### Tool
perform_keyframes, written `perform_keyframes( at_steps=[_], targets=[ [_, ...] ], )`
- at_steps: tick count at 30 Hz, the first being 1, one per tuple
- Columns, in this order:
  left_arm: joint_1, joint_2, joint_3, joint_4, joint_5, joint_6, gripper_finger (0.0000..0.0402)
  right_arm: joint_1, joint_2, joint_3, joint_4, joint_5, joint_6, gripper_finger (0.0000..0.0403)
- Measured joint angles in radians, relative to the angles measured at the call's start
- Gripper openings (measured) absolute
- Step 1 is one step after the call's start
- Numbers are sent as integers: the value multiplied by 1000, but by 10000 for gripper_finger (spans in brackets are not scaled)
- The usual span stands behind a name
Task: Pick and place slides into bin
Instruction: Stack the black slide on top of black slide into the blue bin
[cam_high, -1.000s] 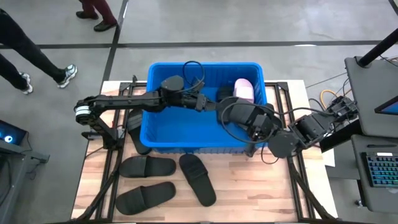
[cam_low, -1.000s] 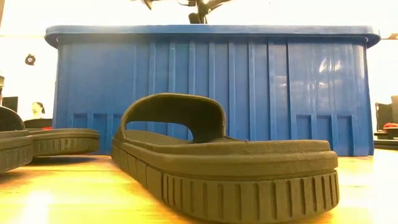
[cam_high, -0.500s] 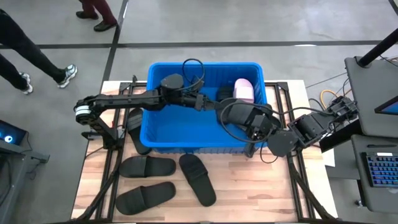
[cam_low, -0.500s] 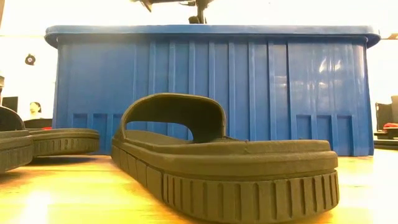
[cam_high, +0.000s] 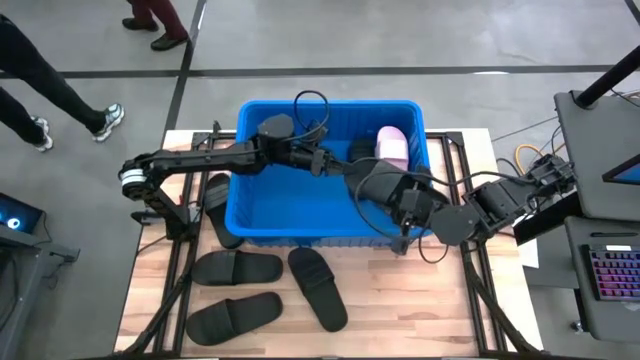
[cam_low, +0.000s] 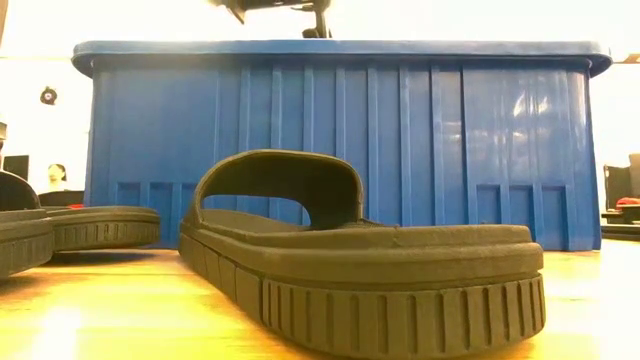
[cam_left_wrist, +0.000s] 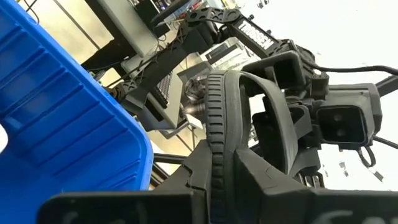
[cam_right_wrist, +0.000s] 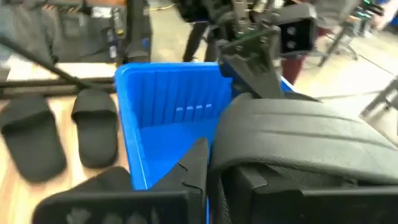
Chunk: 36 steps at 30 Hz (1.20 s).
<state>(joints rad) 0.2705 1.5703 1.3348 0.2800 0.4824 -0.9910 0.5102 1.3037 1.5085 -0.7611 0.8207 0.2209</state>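
A black slide hangs over the blue bin between my two grippers. My left gripper reaches in from the table's left and is shut on one end of it. My right gripper comes from the right and is shut on the other end. A pale pink slide lies inside the bin at its far right. Three black slides lie sole-down on the table in front of the bin. One of them fills the low view. My left gripper pinches the black slide's sole between its two fingers, by the ribbed rim. The fingers come about level from the table's left. The slide stands on edge, strap to one side, clear of the bin. My right gripper holds the slide's other end, coming from the table's right. The strap lies just past one finger. The slide itself hides the place of contact. The slide stays clear of the bin floor.
Another black slide lies left of the bin, partly under my left arm. The bin's tall front wall stands behind the table slides. People's legs show on the floor beyond the far left.
My left gripper has shut on the black slide's end over the bin. The slide remains at about the same place between the two grippers. My right arm has shifted slightly.
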Motion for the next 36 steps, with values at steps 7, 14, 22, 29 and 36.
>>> perform_keyframes(
  at_steps=[7,14,22,29,36],
  targets=[
    [41,0,-1,-7,43,4,17,1,-6,0,22,-13,-70,86],
    [96,0,-2,-15,117,3,17,0,-17,0,24,-15,-101,132],
    [150,1,-2,-14,148,2,17,0,-30,1,21,-11,-119,151],
    [198,1,-4,-45,205,-10,16,0,-50,1,20,-8,-168,152],
    [232,0,-6,-118,332,-51,15,-1,-60,1,42,-5,-377,151]
  ],
)
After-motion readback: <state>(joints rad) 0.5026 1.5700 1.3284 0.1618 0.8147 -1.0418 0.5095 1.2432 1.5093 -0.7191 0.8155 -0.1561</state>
